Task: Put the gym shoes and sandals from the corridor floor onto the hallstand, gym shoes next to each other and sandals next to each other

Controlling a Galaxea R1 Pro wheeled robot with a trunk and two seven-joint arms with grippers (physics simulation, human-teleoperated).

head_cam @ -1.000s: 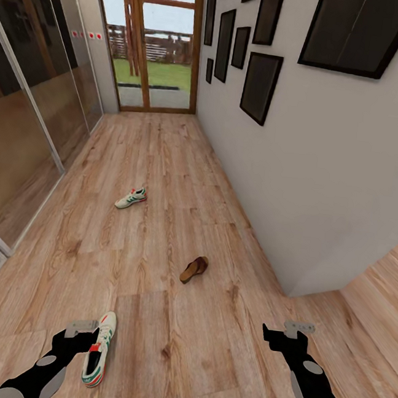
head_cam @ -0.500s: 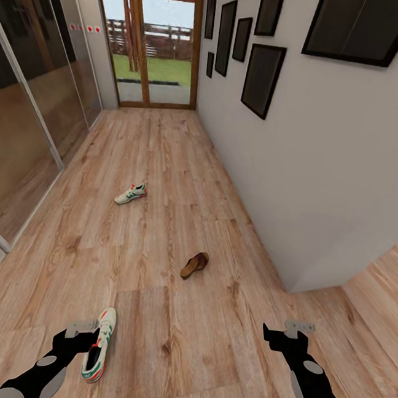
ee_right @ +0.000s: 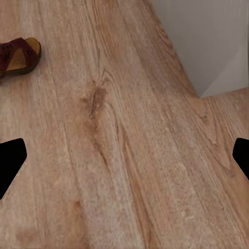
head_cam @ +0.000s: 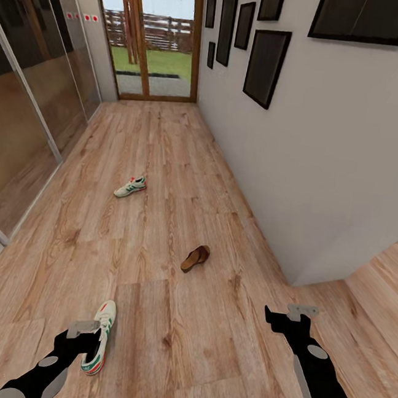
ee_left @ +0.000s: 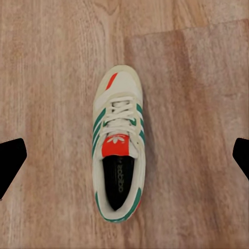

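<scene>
Your left gripper [head_cam: 83, 329] hangs over the corridor floor [head_cam: 166, 158] with its fingers spread wide and nothing between them; a gym shoe [head_cam: 99, 337] lies just beside it on the planks, upright on its sole, and in the left wrist view that shoe [ee_left: 118, 142] sits centred between the two dark fingertips [ee_left: 11, 161]. A second gym shoe [head_cam: 130, 186] rests well ahead of that gripper, up the corridor. A brown sandal [head_cam: 195, 258] lies between the two grippers and ahead of both. Your right gripper [head_cam: 297, 313] is likewise parted and empty above bare planks, near the grey wall's corner [head_cam: 295, 278].
</scene>
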